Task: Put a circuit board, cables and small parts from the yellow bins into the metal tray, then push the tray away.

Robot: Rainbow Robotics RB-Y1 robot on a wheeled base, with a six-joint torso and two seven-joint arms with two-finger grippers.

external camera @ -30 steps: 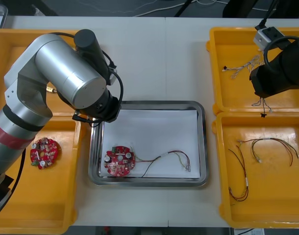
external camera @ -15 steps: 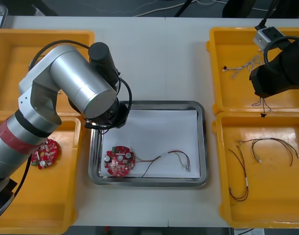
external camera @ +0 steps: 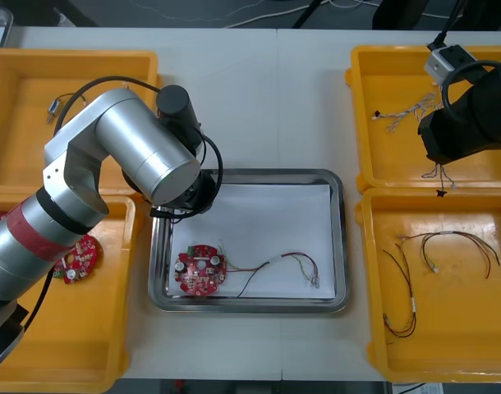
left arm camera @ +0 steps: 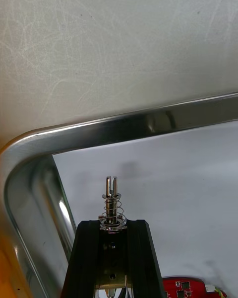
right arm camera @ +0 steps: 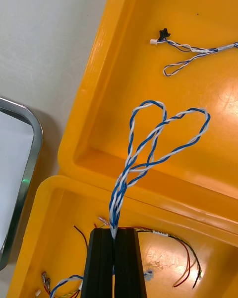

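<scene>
Front view: metal tray (external camera: 342, 246) holds a circuit board (external camera: 199, 270) and a red and yellow cable (external camera: 291, 264); left arm (external camera: 144, 156) over its far-left corner.

Right wrist view: right claw (right arm camera: 115, 231) pinches a twisted blue and white cable (right arm camera: 158, 129), loops over a yellow bin (right arm camera: 99, 79); we judge it light, limp, best held at the bunched strands.

Left wrist view: left claw (left arm camera: 113, 223) nips a small metal part (left arm camera: 112, 203) over the tray's corner; likely slippery.

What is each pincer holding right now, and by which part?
Left pincer: a small shiny metal part, gripped at its lower end, over the metal tray. Right pincer: a twisted blue and white cable, gripped where its loops gather.
</scene>
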